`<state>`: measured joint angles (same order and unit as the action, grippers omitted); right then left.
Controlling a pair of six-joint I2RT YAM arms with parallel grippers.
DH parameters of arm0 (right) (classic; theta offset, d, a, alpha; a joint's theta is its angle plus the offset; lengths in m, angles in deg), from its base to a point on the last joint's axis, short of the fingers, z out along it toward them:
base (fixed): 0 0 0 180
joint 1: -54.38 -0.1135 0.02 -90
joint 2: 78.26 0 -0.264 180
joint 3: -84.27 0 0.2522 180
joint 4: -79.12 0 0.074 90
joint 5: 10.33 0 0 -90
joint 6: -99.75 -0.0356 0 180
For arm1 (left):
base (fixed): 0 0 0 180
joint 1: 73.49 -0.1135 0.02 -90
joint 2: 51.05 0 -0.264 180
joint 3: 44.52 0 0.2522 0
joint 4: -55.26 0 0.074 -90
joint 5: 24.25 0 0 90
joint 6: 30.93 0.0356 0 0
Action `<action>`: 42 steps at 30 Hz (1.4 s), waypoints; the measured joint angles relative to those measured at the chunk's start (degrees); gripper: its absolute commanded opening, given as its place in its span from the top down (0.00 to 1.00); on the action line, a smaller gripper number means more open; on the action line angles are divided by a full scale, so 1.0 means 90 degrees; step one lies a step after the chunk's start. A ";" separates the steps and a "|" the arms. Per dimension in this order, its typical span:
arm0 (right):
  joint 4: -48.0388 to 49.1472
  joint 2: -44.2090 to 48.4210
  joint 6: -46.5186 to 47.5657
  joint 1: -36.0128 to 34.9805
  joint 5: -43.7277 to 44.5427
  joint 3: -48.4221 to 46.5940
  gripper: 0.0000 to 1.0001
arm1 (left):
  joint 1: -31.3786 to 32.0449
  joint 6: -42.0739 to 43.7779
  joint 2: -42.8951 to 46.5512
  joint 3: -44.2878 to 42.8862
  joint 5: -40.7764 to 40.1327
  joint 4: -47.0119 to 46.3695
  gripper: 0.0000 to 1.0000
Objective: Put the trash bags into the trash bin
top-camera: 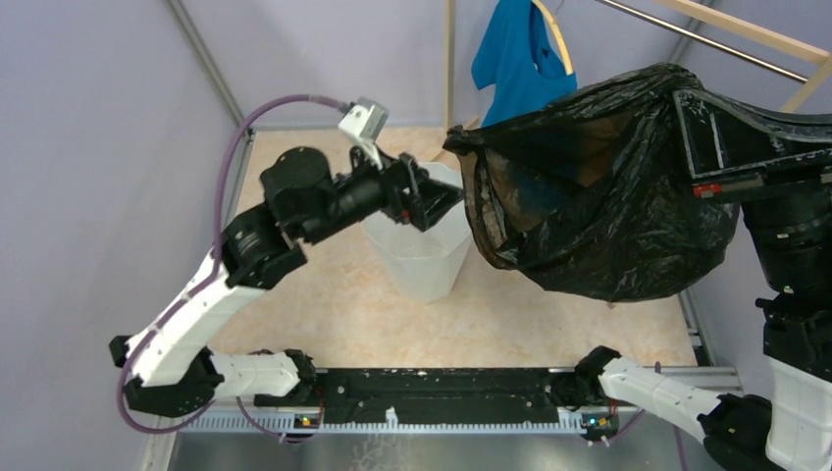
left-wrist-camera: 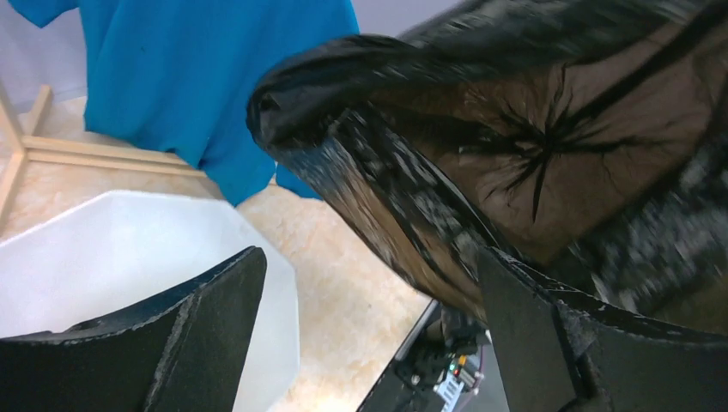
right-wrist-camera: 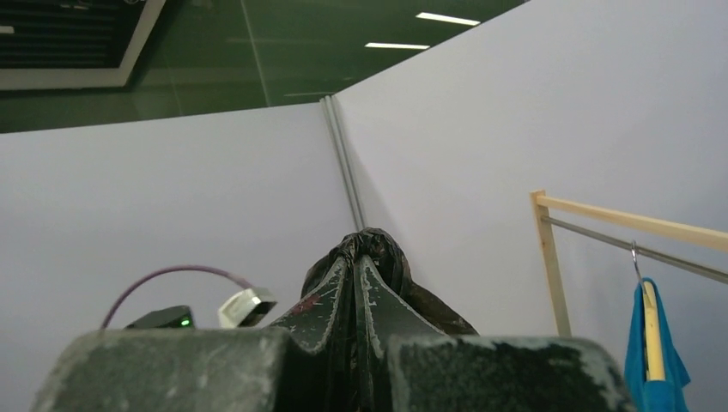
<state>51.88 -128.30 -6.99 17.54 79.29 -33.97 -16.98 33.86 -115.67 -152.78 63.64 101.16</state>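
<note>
The black crinkled trash bag [top-camera: 608,206] hangs in the air at the right of the top view, draped over my right arm, its open mouth facing left. My right gripper [right-wrist-camera: 360,257] is shut on a bunched fold of the trash bag [right-wrist-camera: 378,249], which wraps over its fingertips. The white faceted trash bin [top-camera: 422,255] stands on the table, left of and below the bag. My left gripper [top-camera: 432,201] hovers over the bin's rim, open, nothing between its fingers. In the left wrist view the left gripper [left-wrist-camera: 369,257] stands wide open, with the bag [left-wrist-camera: 558,129] just beyond its right finger and the bin [left-wrist-camera: 129,240] behind its left.
A blue T-shirt [top-camera: 515,59] hangs on a wooden rack [top-camera: 746,34] at the back right; it also shows in the left wrist view [left-wrist-camera: 215,77]. Grey partition walls close in the table on the left and at the back. A black rail [top-camera: 442,392] runs along the near edge.
</note>
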 measured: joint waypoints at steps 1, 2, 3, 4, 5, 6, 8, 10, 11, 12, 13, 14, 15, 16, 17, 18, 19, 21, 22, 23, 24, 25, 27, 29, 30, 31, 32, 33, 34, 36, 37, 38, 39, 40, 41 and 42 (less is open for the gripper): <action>-0.0002 0.0000 -0.0039 0.0000 -0.0044 -0.0056 1.00 | -0.0197 -0.0092 -0.0223 -0.0119 0.0238 -0.0175 0.01; -0.0005 0.0002 -0.0061 0.0000 -0.0087 -0.0102 1.00 | -0.0364 -0.0189 -0.0384 -0.0146 0.0435 -0.0301 0.01; -0.0002 0.0005 -0.0100 0.0000 -0.0114 -0.0126 1.00 | -0.0656 -0.0345 -0.0571 -0.0143 0.0782 -0.0444 0.01; -0.0027 0.0007 -0.0117 0.0000 -0.0136 -0.0158 1.00 | -0.0913 -0.0491 -0.0724 -0.0100 0.1076 -0.0593 0.01; -0.0032 0.0010 -0.0153 0.0000 -0.0155 -0.0172 1.00 | -0.1171 -0.0658 -0.0838 0.0019 0.1375 -0.0828 0.01; -0.0056 0.0012 -0.0165 0.0000 -0.0172 -0.0189 1.00 | -0.1409 -0.0848 -0.0908 0.0221 0.1712 -0.1127 0.01; -0.0080 0.0012 -0.0180 0.0000 -0.0206 -0.0192 1.00 | -0.1829 -0.1326 -0.0967 0.0797 0.2458 -0.1889 0.01; -0.0112 0.0012 -0.0211 0.0000 -0.0245 -0.0192 1.00 | -0.2021 -0.1753 -0.1008 0.1260 0.3048 -0.2679 0.01; -0.0124 0.0012 -0.0214 0.0000 -0.0255 -0.0192 1.00 | -0.2057 -0.1950 -0.1022 0.1450 0.3305 -0.3055 0.01; -0.0129 0.0012 -0.0216 0.0000 -0.0260 -0.0192 1.00 | -0.2064 -0.2118 -0.1030 0.1610 0.3536 -0.3407 0.01; -0.0129 0.0012 -0.0216 0.0000 -0.0267 -0.0189 1.00 | -0.2064 -0.2259 -0.1030 0.1722 0.3728 -0.3704 0.03; -0.0129 0.0012 -0.0216 0.0000 -0.0277 -0.0187 1.00 | -0.2064 -0.2375 -0.1030 0.1787 0.3886 -0.3954 0.05; -0.0126 0.0012 -0.0216 0.0000 -0.0282 -0.0185 1.00 | -0.2062 -0.2467 -0.1030 0.1814 0.4034 -0.4201 0.08; -0.0124 0.0012 -0.0216 0.0000 -0.0282 -0.0175 1.00 | -0.2059 -0.2565 -0.1030 0.1817 0.4153 -0.4427 0.12; -0.0104 0.0017 -0.0216 0.0000 -0.0284 -0.0138 1.00 | -0.2059 -0.2650 -0.1030 0.1817 0.4238 -0.4643 0.17; -0.0100 0.0019 -0.0216 0.0000 -0.0287 -0.0097 1.00 | -0.2059 -0.2715 -0.1030 0.1817 0.4313 -0.4806 0.24; -0.0104 0.0022 -0.0216 0.0000 -0.0291 -0.0075 1.00 | -0.2059 -0.2803 -0.1030 0.1817 0.4388 -0.5013 0.34; -0.0097 0.0022 -0.0216 0.0000 -0.0304 0.0024 1.00 | -0.2059 -0.2936 -0.1030 0.1817 0.4503 -0.5292 0.51; -0.0095 0.0019 -0.0216 0.0000 -0.0306 0.0068 1.00 | -0.2059 -0.2982 -0.1030 0.1817 0.4541 -0.5394 0.60; -0.0107 0.0017 -0.0216 0.0000 -0.0306 0.0095 1.00 | -0.2059 -0.3009 -0.1030 0.1817 0.4551 -0.5438 0.67; -0.0124 0.0015 -0.0216 0.0000 -0.0306 0.0117 1.00 | -0.2059 -0.3002 -0.1030 0.1817 0.4566 -0.5442 0.74; -0.0124 0.0007 -0.0216 0.0000 -0.0304 0.0129 1.00 | -0.2059 -0.2943 -0.1030 0.1814 0.4551 -0.5411 0.80; -0.0126 0.0007 -0.0216 0.0000 -0.0304 0.0151 1.00 | -0.2059 -0.2761 -0.1015 0.1812 0.4452 -0.5234 0.88; -0.0124 0.0002 -0.0214 0.0000 -0.0301 0.0151 1.00 | -0.2059 -0.2458 -0.0940 0.1804 0.4245 -0.4862 0.96; -0.0121 0.0000 -0.0214 0.0000 -0.0304 0.0151 1.00 | -0.2059 -0.2259 -0.0855 0.1787 0.4087 -0.4595 0.99; -0.0121 -0.0002 -0.0214 0.0000 -0.0306 0.0151 1.00 | -0.2059 -0.2120 -0.0777 0.1763 0.3968 -0.4396 1.00; -0.0121 -0.0015 -0.0214 0.0000 -0.0313 0.0148 1.00 | -0.2059 -0.1955 -0.0690 0.1715 0.3823 -0.4165 1.00; -0.0107 -0.0034 -0.0216 0.0000 -0.0330 0.0148 1.00 | -0.2059 -0.1758 -0.0571 0.1634 0.3640 -0.3888 1.00; -0.0068 -0.0078 -0.0221 0.0000 -0.0359 0.0148 1.00 | -0.2059 -0.1574 -0.0444 0.1532 0.3478 -0.3640 1.00; 0.0010 -0.0163 -0.0265 0.0000 -0.0430 0.0148 1.00 | -0.2059 -0.1241 -0.0180 0.1311 0.3145 -0.3213 1.00; 0.0080 -0.0226 -0.0287 0.0000 -0.0471 0.0148 1.00 | -0.2059 -0.1044 -0.0007 0.1178 0.2914 -0.2973 1.00; 0.0141 -0.0296 -0.0318 0.0000 -0.0508 0.0148 1.00 | -0.2059 -0.0882 0.0155 0.1066 0.2713 -0.2778 1.00; 0.0214 -0.0389 -0.0347 0.0000 -0.0568 0.0148 1.00 | -0.2059 -0.0704 0.0335 0.0933 0.2477 -0.2562 1.00; 0.0279 -0.0491 -0.0403 0.0000 -0.0629 0.0148 1.00 | -0.2059 -0.0578 0.0478 0.0823 0.2290 -0.2395 1.00; 0.0350 -0.0578 -0.0461 0.0000 -0.0682 0.0151 1.00 | -0.2059 -0.0437 0.0636 0.0699 0.2076 -0.2198 1.00; 0.0435 -0.0682 -0.0539 0.0000 -0.0755 0.0155 1.00 | -0.2059 -0.0282 0.0797 0.0568 0.1858 -0.1996 1.00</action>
<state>55.79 -134.45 -11.84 17.54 72.49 -32.58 -35.51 31.33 -108.50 -147.66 80.36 83.20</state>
